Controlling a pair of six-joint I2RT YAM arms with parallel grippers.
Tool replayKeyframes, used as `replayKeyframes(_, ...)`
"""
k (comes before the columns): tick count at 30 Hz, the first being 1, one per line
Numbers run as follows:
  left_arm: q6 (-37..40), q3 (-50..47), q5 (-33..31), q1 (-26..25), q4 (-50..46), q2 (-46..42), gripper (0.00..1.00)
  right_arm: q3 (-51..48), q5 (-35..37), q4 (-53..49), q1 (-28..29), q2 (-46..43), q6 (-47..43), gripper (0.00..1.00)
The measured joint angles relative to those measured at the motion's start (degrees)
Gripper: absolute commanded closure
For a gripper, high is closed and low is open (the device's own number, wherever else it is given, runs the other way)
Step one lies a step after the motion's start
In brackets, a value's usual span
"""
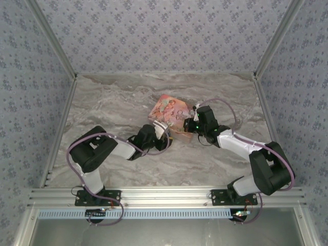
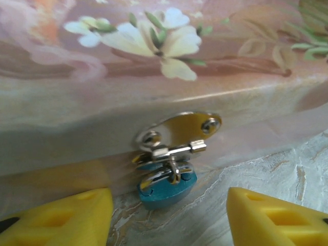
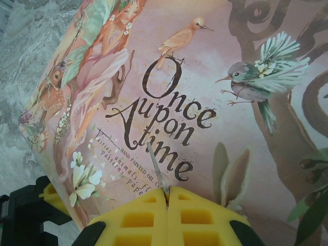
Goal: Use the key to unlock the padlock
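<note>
In the left wrist view we found the padlock [image 2: 166,188] in the lower middle of the frame. Its small teal body hung by a thin silver shackle [image 2: 173,166] from a gold hasp [image 2: 187,125] on the side edge of the pink book [image 2: 154,66]. Its lower end sat close to the marble table [image 2: 287,164]; whether it touched we could not tell. The left gripper [image 2: 169,225] stood released, its yellow fingers [image 2: 77,215] at the bottom corners of the frame, one on each side of the padlock and apart from it.

In the right wrist view the right gripper [image 3: 167,197] was clenched at the bottom centre. It pinched the key [image 3: 156,166], whose thin silver blade stuck up and to the left over the printed title on the book's cover.

In the top view the book lay near the centre of the table, with the left gripper at its lower edge and the right gripper at its right edge.
</note>
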Motion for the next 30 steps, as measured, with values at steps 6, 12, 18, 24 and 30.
replayKeyframes(6,0.0,1.33,-1.64,-1.38,-1.75,0.63,0.44,-0.02,0.04,0.0,0.11,-0.02,0.0,1.0)
replayKeyframes(12,-0.02,1.88,-2.67,-1.75,-2.91,0.63,0.47,-0.02,0.17,0.0,0.22,-0.02,0.0,1.0)
replayKeyframes(18,-0.28,2.91,-3.06,-1.73,-4.39,0.63,0.54,-0.02,0.22,0.0,0.39,-0.02,0.0,1.0)
replayKeyframes(24,-0.79,3.45,-3.08,-1.73,-5.07,0.63,0.64,-0.02,0.24,-0.11,0.66,-0.07,0.0,1.0)
replayKeyframes(30,-1.57,4.63,-3.28,-1.73,-7.37,0.55,0.73,-0.02,0.39,-0.2,0.96,-0.15,0.0,1.0)
